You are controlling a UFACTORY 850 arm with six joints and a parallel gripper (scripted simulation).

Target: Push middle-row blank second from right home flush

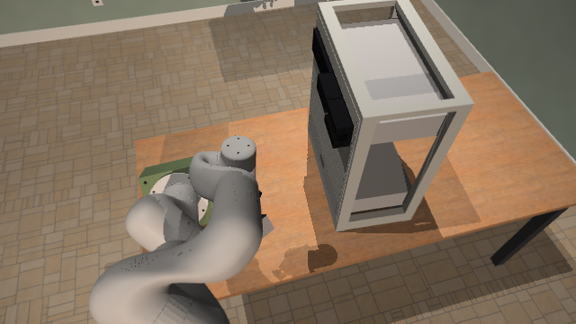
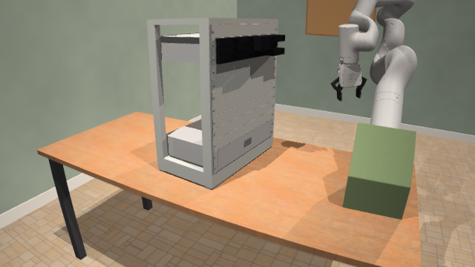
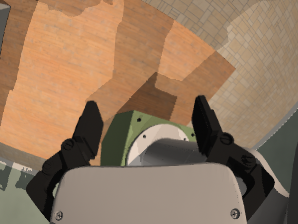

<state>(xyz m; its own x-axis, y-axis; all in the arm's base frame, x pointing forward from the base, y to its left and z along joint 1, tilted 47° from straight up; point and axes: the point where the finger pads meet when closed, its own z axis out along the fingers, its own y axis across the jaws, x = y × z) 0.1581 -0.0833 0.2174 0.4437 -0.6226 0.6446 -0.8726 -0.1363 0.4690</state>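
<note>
The grey rack (image 1: 360,135) (image 2: 205,111) stands upright on the wooden table (image 1: 495,157) (image 2: 278,193) (image 3: 67,50). The black drive blanks (image 1: 335,105) (image 2: 245,48) fill a band at the top of its front. In the exterior view some blanks at the right end of the band (image 2: 276,38) stand out further than the others; I cannot tell the single blanks apart. My gripper (image 2: 349,96) (image 3: 146,109) is open and empty. It hangs in the air, pointing down, well away from the rack front and lower than the blank band. In the top view the arm hides it.
The green base block (image 1: 157,175) (image 2: 382,167) (image 3: 123,136) under the arm sits at the table's end, below the gripper. A white box (image 2: 185,144) lies in the rack's bottom. Perforated grey panels (image 2: 241,111) cover the rack front below the blanks.
</note>
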